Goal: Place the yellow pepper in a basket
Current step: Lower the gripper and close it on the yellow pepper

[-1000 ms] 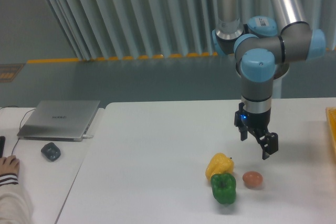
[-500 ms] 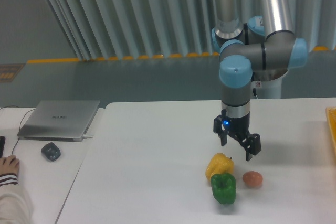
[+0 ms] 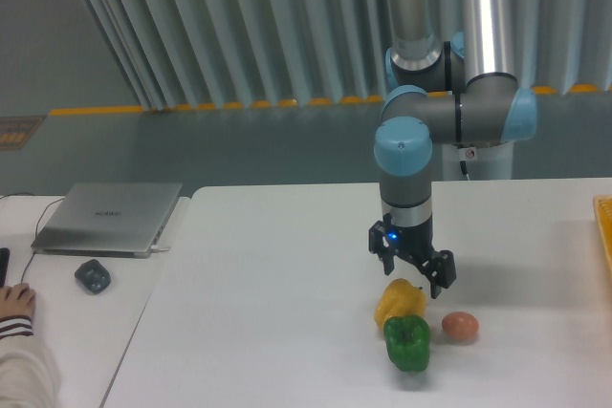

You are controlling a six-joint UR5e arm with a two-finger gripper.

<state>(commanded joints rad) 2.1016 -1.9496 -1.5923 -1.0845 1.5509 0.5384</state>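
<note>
The yellow pepper [image 3: 397, 300] lies on the white table, touching the green pepper [image 3: 407, 343] in front of it. My gripper [image 3: 411, 270] is open and empty, pointing down well above the yellow pepper, the fingers not yet around it. The basket [image 3: 605, 236] shows only as a narrow yellow-orange strip at the right edge of the view, far from the gripper.
A small orange-brown egg-like thing [image 3: 460, 327] lies right of the peppers. A laptop [image 3: 110, 217] and a dark mouse [image 3: 93, 276] sit on the grey desk at the left, with a person's hand [image 3: 14, 305] at the left edge.
My gripper has moved left and slightly down, from high above and behind the egg-like thing to above the yellow pepper. It stayed open. The objects have not moved.
</note>
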